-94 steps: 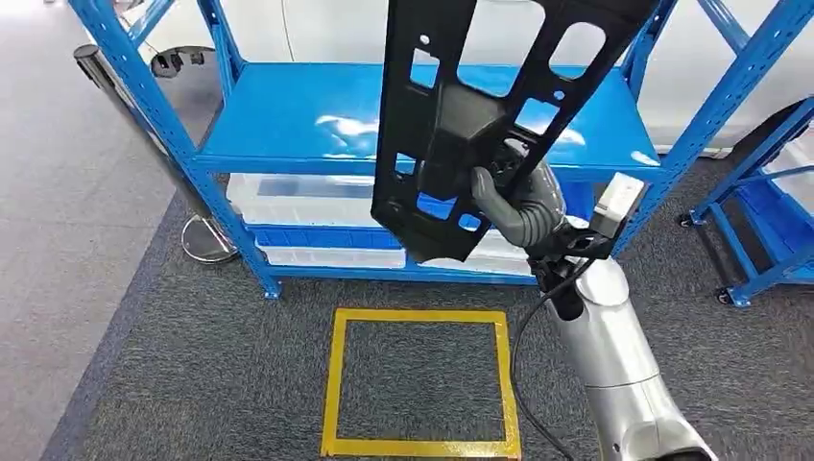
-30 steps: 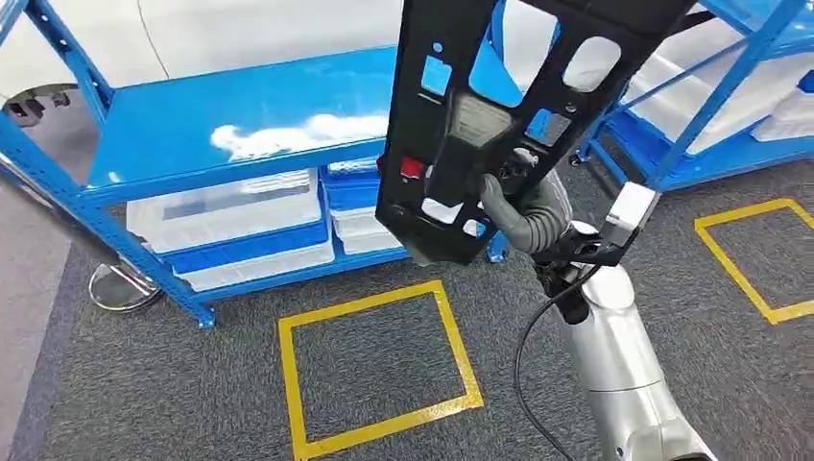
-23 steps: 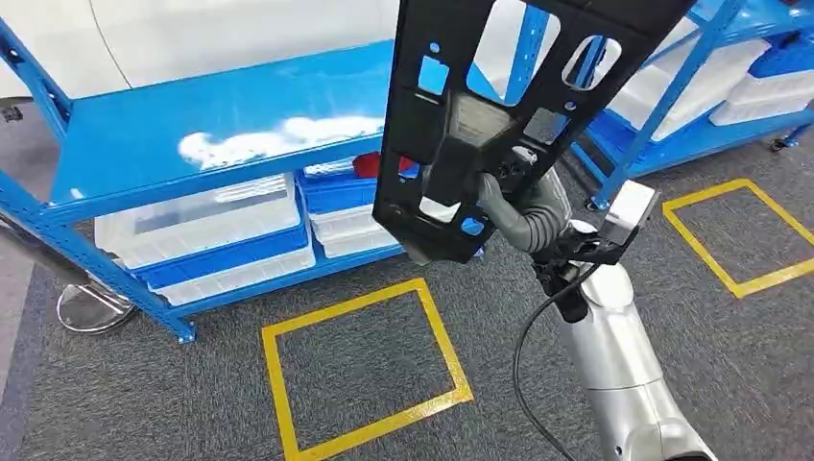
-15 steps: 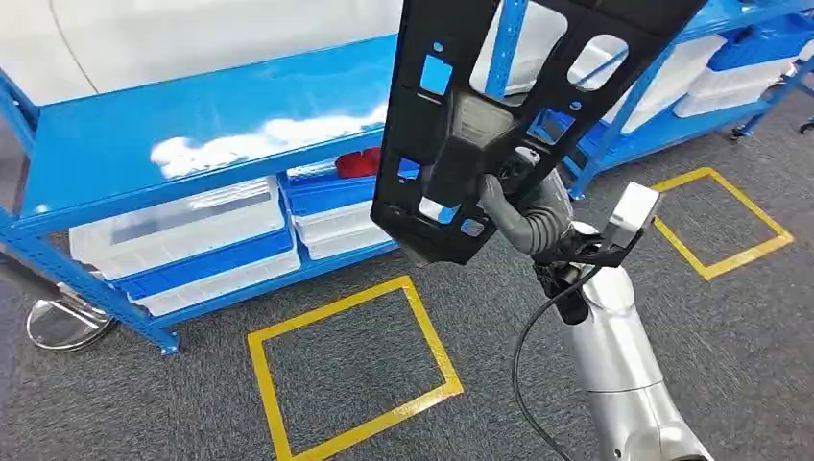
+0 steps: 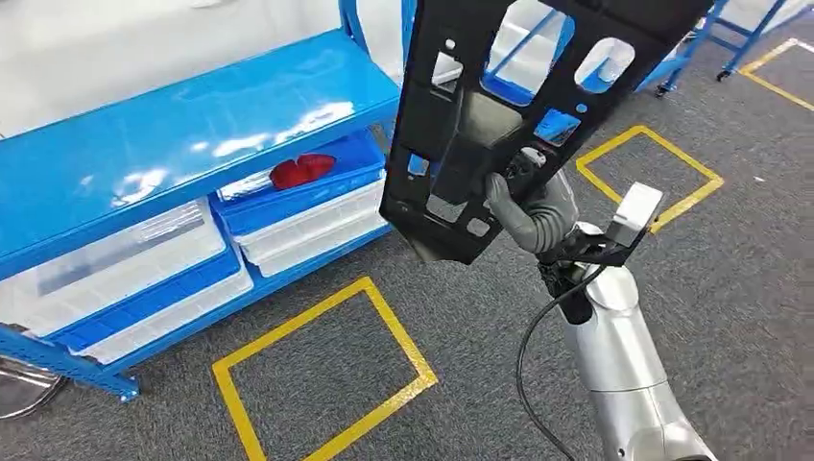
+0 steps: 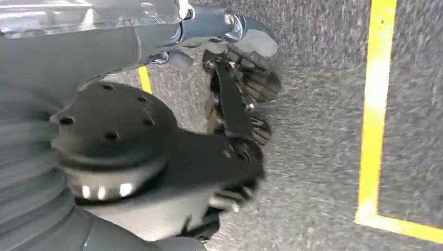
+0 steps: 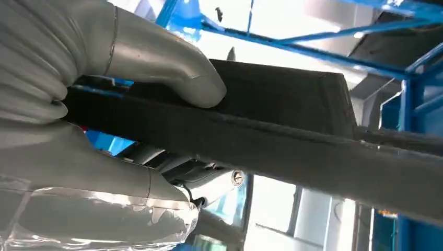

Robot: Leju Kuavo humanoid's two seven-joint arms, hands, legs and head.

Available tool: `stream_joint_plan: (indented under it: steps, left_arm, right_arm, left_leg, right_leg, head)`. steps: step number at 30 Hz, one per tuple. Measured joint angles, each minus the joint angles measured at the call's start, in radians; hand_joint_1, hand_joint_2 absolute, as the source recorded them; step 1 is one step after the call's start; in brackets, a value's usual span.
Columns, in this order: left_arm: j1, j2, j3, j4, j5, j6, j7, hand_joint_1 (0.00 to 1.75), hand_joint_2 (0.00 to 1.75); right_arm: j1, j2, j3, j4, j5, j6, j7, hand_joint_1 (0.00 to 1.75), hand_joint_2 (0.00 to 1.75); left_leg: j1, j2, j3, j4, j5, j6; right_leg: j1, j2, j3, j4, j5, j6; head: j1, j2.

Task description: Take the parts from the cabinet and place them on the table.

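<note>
The rack point(image 5: 182, 134), largest, keeps its bins point(image 5: 307, 206) on the lower shelf; a red piece point(image 5: 300, 171) lies in one; the black panel point(image 5: 499, 125) is held upright and high, likely to clear the rack while carried; the right hand point(image 5: 531, 206) grips its lower part, thumb point(image 7: 156, 63) over the edge; the left hand point(image 6: 235, 104) hangs above carpet, fingers open, holding nothing; no writing is legible.

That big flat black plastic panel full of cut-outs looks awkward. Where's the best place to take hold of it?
Probably at the lower edge of the black plastic panel, from the side, where the right hand grips it now: the panel is thin there, so thumb and fingers clamp its two faces and it stands upright.
</note>
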Motion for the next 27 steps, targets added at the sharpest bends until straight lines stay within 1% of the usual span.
stream_joint_plan:
  steps: [1, 2, 3, 4, 5, 6, 7, 8, 9, 10, 11, 12, 13, 14, 15, 16, 17, 18, 19, 20, 21, 23, 24, 25, 26, 27]
  left_arm:
    - [0.0, 0.0, 0.0, 0.0, 0.0, 0.0, 0.0, 0.0, 1.75]
    - [-0.001, 0.0, 0.0, 0.0, 0.001, 0.0, -0.001, 0.0, 1.75]
    - [-0.002, 0.0, 0.0, 0.0, 0.002, 0.0, -0.002, 0.0, 1.75]
    - [-0.003, 0.0, 0.0, 0.0, 0.003, 0.0, -0.004, 0.0, 1.75]
    - [-0.001, 0.0, 0.0, 0.0, 0.003, 0.0, -0.004, 0.0, 1.75]
    - [-0.002, 0.0, 0.0, 0.0, 0.003, 0.0, -0.005, 0.0, 1.75]
    - [-0.005, 0.0, 0.0, 0.0, 0.003, 0.0, -0.006, 0.0, 1.75]
    - [-0.007, 0.0, 0.0, 0.0, 0.003, 0.0, -0.006, 0.0, 1.75]
    - [-0.009, 0.0, 0.0, 0.0, 0.003, 0.0, -0.006, 0.0, 1.75]
    - [-0.012, -0.002, 0.0, 0.0, 0.003, -0.001, -0.006, 0.0, 1.75]
    - [-0.013, -0.002, 0.0, 0.0, 0.003, -0.001, -0.005, 0.0, 1.75]
    - [-0.012, -0.002, 0.0, 0.0, 0.002, -0.002, -0.004, 0.0, 1.75]
    - [-0.01, -0.002, 0.0, 0.0, 0.001, -0.001, -0.003, 0.0, 1.75]
    - [-0.009, -0.002, 0.0, 0.0, 0.0, -0.001, -0.003, 0.0, 1.75]
    - [-0.009, -0.002, 0.0, 0.0, 0.0, -0.001, -0.003, 0.0, 1.75]
    - [-0.008, -0.002, 0.0, 0.0, 0.0, -0.001, -0.003, 0.0, 1.75]
    - [-0.009, -0.002, 0.0, 0.0, 0.0, -0.001, -0.003, 0.0, 1.75]
    - [-0.01, -0.002, 0.0, 0.0, 0.0, -0.001, -0.003, 0.0, 1.75]
    - [-0.01, -0.002, 0.0, 0.0, 0.0, -0.001, -0.003, 0.0, 1.75]
    - [-0.011, -0.003, 0.0, 0.0, 0.0, -0.001, -0.003, 0.0, 1.75]
    - [-0.011, -0.004, 0.0, 0.0, 0.0, -0.001, -0.003, 0.0, 1.75]
    - [-0.011, -0.005, 0.0, 0.0, 0.0, -0.001, -0.003, 0.0, 1.75]
    - [-0.012, -0.005, 0.0, 0.0, 0.0, -0.001, -0.003, 0.0, 1.75]
    - [-0.013, -0.005, 0.0, 0.0, 0.0, -0.001, -0.003, 0.0, 1.75]
    - [-0.014, -0.005, 0.0, 0.0, 0.0, -0.001, -0.003, 0.0, 1.75]
    - [-0.013, -0.005, 0.0, 0.0, 0.0, -0.001, -0.003, 0.0, 1.75]
  right_arm:
    - [0.0, 0.0, 0.0, 0.0, 0.001, 0.0, 0.001, 1.75, 1.75]
    - [0.0, 0.0, 0.0, -0.001, 0.001, 0.0, 0.001, 1.75, 1.75]
    - [-0.001, 0.0, 0.0, -0.003, 0.002, 0.0, 0.001, 1.75, 1.75]
    - [-0.002, 0.0, 0.0, -0.007, 0.003, 0.0, 0.002, 1.75, 1.75]
    - [-0.004, 0.0, 0.0, -0.008, 0.003, 0.0, 0.002, 1.75, 1.75]
    - [-0.005, 0.0, 0.0, -0.009, 0.004, 0.0, 0.003, 1.75, 1.75]
    - [-0.005, 0.0, -0.001, -0.01, 0.004, 0.0, 0.003, 1.75, 1.75]
    - [-0.003, -0.001, -0.002, -0.01, 0.006, 0.0, 0.004, 1.75, 1.75]
    - [-0.003, -0.002, -0.004, -0.01, 0.007, 0.0, 0.005, 1.75, 1.75]
    - [0.0, -0.008, -0.006, -0.011, 0.01, -0.002, 0.006, 1.75, 1.75]
    - [-0.002, -0.008, -0.007, -0.013, 0.012, -0.003, 0.006, 1.75, 1.75]
    - [-0.004, -0.008, -0.007, -0.014, 0.014, -0.005, 0.006, 1.75, 1.75]
    - [-0.001, -0.008, -0.007, -0.015, 0.017, -0.006, 0.006, 1.75, 1.75]
    - [0.002, -0.008, -0.006, -0.015, 0.017, -0.006, 0.006, 1.75, 1.75]
    - [0.005, -0.008, -0.006, -0.015, 0.018, -0.006, 0.006, 1.75, 1.75]
    - [0.008, -0.008, -0.006, -0.015, 0.019, -0.006, 0.006, 1.75, 1.75]
    - [0.008, -0.009, -0.007, -0.015, 0.019, -0.006, 0.006, 1.75, 1.75]
    - [0.008, -0.011, -0.007, -0.015, 0.02, -0.007, 0.006, 1.75, 1.75]
    - [0.007, -0.011, -0.007, -0.018, 0.02, -0.007, 0.006, 1.75, 1.75]
    - [0.004, -0.011, -0.007, -0.02, 0.02, -0.007, 0.006, 1.75, 1.75]
    - [0.003, -0.01, -0.007, -0.021, 0.02, -0.007, 0.006, 1.75, 1.75]
    - [0.005, -0.011, -0.007, -0.021, 0.02, -0.007, 0.006, 1.75, 1.75]
    - [0.005, -0.014, -0.008, -0.022, 0.02, -0.007, 0.006, 1.75, 1.75]
    - [0.006, -0.014, -0.008, -0.024, 0.02, -0.007, 0.006, 1.75, 1.75]
    - [0.005, -0.014, -0.008, -0.026, 0.02, -0.007, 0.005, 1.75, 1.75]
    - [0.002, -0.014, -0.007, -0.026, 0.02, -0.007, 0.006, 1.75, 1.75]
  left_leg:
    - [0.0, -0.001, 0.007, -0.024, 0.025, 0.001]
    - [0.001, -0.002, 0.034, -0.09, 0.072, 0.003]
    - [0.003, -0.013, 0.073, -0.18, 0.123, 0.005]
    - [0.007, -0.044, 0.113, -0.273, 0.169, 0.009]
    - [0.008, -0.078, 0.127, -0.3, 0.155, 0.012]
    - [0.01, -0.072, 0.134, -0.316, 0.151, 0.015]
    - [0.007, -0.065, 0.131, -0.313, 0.152, 0.019]
    - [0.004, -0.059, 0.131, -0.311, 0.153, 0.024]
    - [0.005, -0.049, 0.133, -0.317, 0.157, 0.033]
    - [0.011, -0.034, 0.136, -0.327, 0.164, 0.044]
    - [0.009, -0.026, 0.137, -0.331, 0.166, 0.05]
    - [0.006, -0.015, 0.136, -0.331, 0.166, 0.053]
    - [0.003, -0.003, 0.136, -0.331, 0.165, 0.054]
    - [0.001, 0.009, 0.136, -0.33, 0.164, 0.056]
    - [0.0, 0.021, 0.136, -0.33, 0.163, 0.057]
    - [-0.002, 0.033, 0.136, -0.33, 0.162, 0.057]
    - [-0.004, 0.044, 0.138, -0.33, 0.161, 0.058]
    - [-0.006, 0.054, 0.14, -0.33, 0.16, 0.057]
    - [-0.009, 0.063, 0.143, -0.33, 0.157, 0.054]
    - [-0.012, 0.072, 0.145, -0.33, 0.155, 0.052]
    - [-0.019, 0.081, 0.144, -0.328, 0.152, 0.047]
    - [-0.018, 0.099, 0.148, -0.329, 0.15, 0.039]
    - [-0.019, 0.11, 0.15, -0.331, 0.15, 0.035]
    - [-0.021, 0.109, 0.145, -0.329, 0.14, 0.028]
    - [-0.014, 0.053, 0.139, -0.301, 0.119, 0.022]
    - [-0.012, 0.018, 0.113, -0.239, 0.083, 0.02]
  right_leg:
    - [-0.001, 0.014, 0.001, 0.001, 0.0, 0.0]
    - [-0.001, 0.029, 0.001, 0.004, -0.001, 0.001]
    - [-0.002, 0.042, 0.003, 0.007, -0.002, 0.004]
    - [-0.003, 0.055, 0.004, 0.011, -0.005, 0.008]
    - [0.003, 0.064, 0.0, 0.015, -0.007, 0.015]
    - [0.0, 0.077, -0.007, 0.019, -0.005, 0.021]
    - [-0.003, 0.085, -0.011, 0.017, -0.003, 0.029]
    - [-0.005, 0.093, -0.012, 0.013, 0.001, 0.036]
    - [-0.005, 0.102, -0.013, 0.01, 0.003, 0.044]
    - [-0.008, 0.088, -0.015, 0.019, -0.006, 0.047]
    - [-0.001, 0.031, -0.033, 0.057, -0.033, 0.049]
    - [-0.001, -0.002, -0.068, 0.129, -0.072, 0.053]
    - [-0.003, -0.02, -0.111, 0.22, -0.113, 0.056]
    - [-0.004, -0.027, -0.148, 0.297, -0.14, 0.058]
    - [-0.004, -0.03, -0.169, 0.341, -0.147, 0.059]
    - [-0.004, -0.032, -0.163, 0.328, -0.129, 0.057]
    - [-0.003, -0.036, -0.13, 0.267, -0.092, 0.054]
    - [-0.001, -0.046, -0.079, 0.168, -0.047, 0.047]
    - [0.005, -0.072, -0.025, 0.07, -0.011, 0.038]
    - [0.016, -0.118, 0.004, 0.009, -0.017, 0.027]
    - [0.021, -0.107, 0.002, 0.006, -0.009, 0.019]
    - [0.023, -0.085, -0.003, 0.01, -0.01, 0.015]
    - [0.023, -0.072, -0.005, 0.008, -0.008, 0.011]
    - [0.008, -0.061, 0.002, -0.006, 0.001, 0.002]
    - [0.008, -0.052, 0.004, -0.011, 0.004, -0.002]
    - [0.007, -0.044, 0.003, -0.01, 0.005, -0.005]
  head:
    - [0.0, 0.0]
    - [0.0, 0.0]
    - [0.0, 0.0]
    - [0.0, 0.0]
    - [0.001, 0.0]
    - [0.001, 0.0]
    - [0.002, 0.0]
    - [0.0, 0.0]
    - [0.001, 0.0]
    - [0.0, 0.0]
    - [0.011, 0.0]
    - [0.016, 0.0]
    - [0.015, 0.0]
    - [0.015, 0.0]
    - [0.016, 0.0]
    - [0.015, 0.0]
    - [0.016, 0.0]
    - [0.016, 0.0]
    - [0.016, 0.0]
    - [0.016, 0.0]
    - [0.014, 0.0]
    - [0.015, 0.0]
    - [0.016, 0.0]
    - [0.014, 0.0]
    - [0.015, 0.0]
    - [0.013, 0.0]
